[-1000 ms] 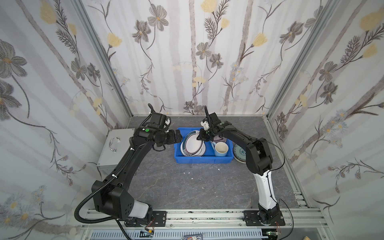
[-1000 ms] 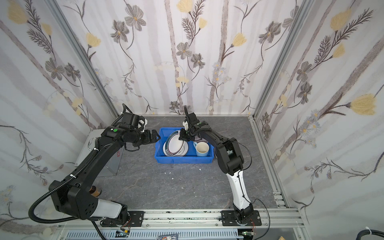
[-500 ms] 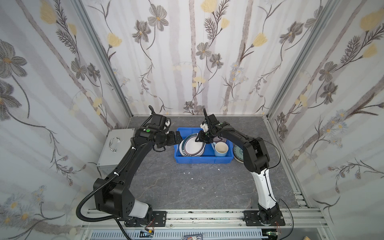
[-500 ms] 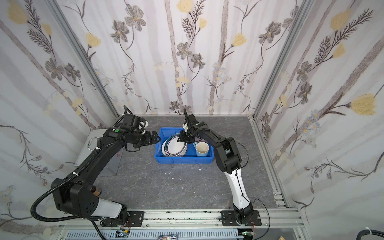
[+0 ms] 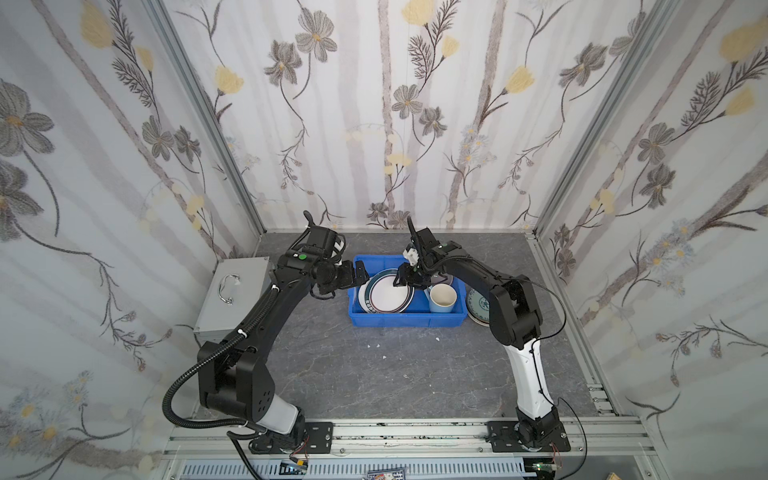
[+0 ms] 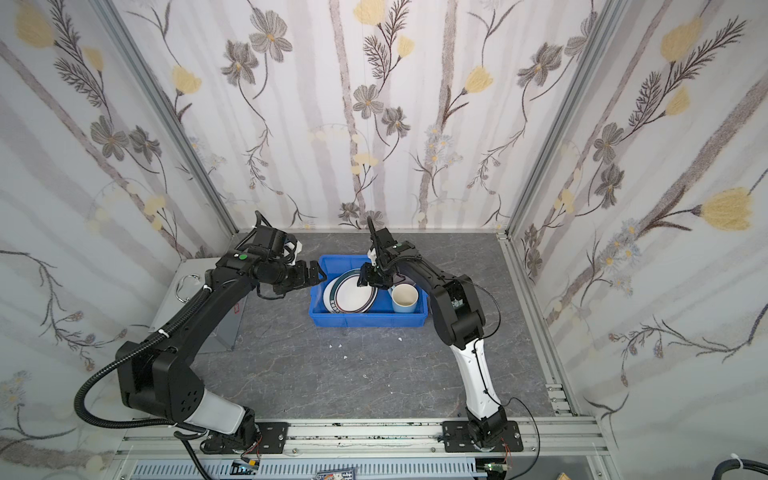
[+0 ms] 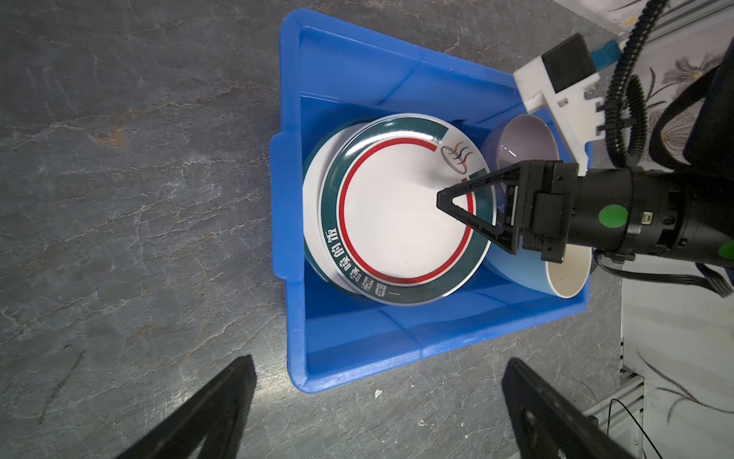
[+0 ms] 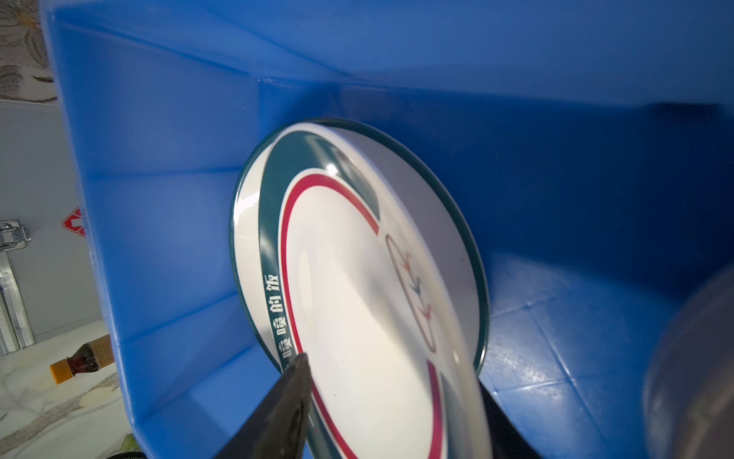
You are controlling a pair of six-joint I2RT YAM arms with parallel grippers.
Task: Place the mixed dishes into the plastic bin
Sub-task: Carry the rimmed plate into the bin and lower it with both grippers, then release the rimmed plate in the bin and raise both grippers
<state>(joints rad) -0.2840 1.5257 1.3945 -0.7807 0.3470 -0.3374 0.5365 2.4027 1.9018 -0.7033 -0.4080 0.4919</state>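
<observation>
My right gripper (image 8: 393, 373), half open and holding nothing, straddles the green-rimmed plate (image 7: 397, 214) so it rests on the plate beneath (image 7: 313, 186) inside the bin (image 7: 294, 198); my left gripper (image 7: 379, 362) hovers fully open

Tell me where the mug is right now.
In both top views the mug sits in the right end of the blue bin, just right of the stacked plates. The lilac bowl is behind it.

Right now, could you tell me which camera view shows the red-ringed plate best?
The left wrist view: the red-ringed plate is nearly whole, lettering sharp. The right wrist view shows it close, blurred, cropped. In both top views it is small, partly behind the right gripper.
</observation>
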